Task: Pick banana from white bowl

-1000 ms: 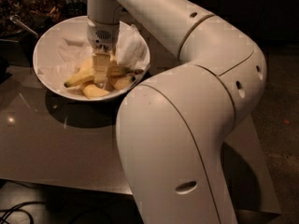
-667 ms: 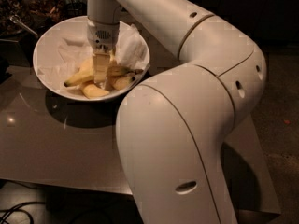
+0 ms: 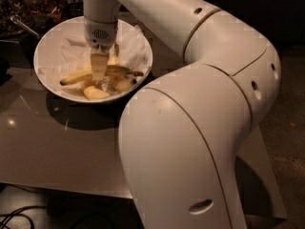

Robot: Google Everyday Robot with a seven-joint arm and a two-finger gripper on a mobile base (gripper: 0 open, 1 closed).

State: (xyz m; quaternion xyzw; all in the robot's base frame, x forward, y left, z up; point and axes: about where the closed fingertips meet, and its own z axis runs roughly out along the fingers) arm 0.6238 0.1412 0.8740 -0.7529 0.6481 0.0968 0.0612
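The white bowl (image 3: 50, 44), lined with crumpled white paper, stands at the table's far left. The long yellow banana (image 3: 76, 76) lies across the bowl, its dark stem end pointing right. My gripper (image 3: 99, 75) reaches straight down into the bowl from above. It is shut on the banana at about the middle of its length. One finger (image 3: 99, 65) covers the banana there. Two short, stubby bananas (image 3: 95, 93) lie just below it in the bowl.
The bowl rests on a grey table (image 3: 57, 147). My large white arm (image 3: 190, 128) fills the right and front of the view and hides much of the table. Dark clutter (image 3: 19, 8) sits behind the bowl at the far left. Cables lie on the floor at the lower left.
The long banana now shows more fully, with its stem end visible to the right of the gripper. The crumpled paper at the bowl's right side sits lower. The gripper stays over the bowl's middle.
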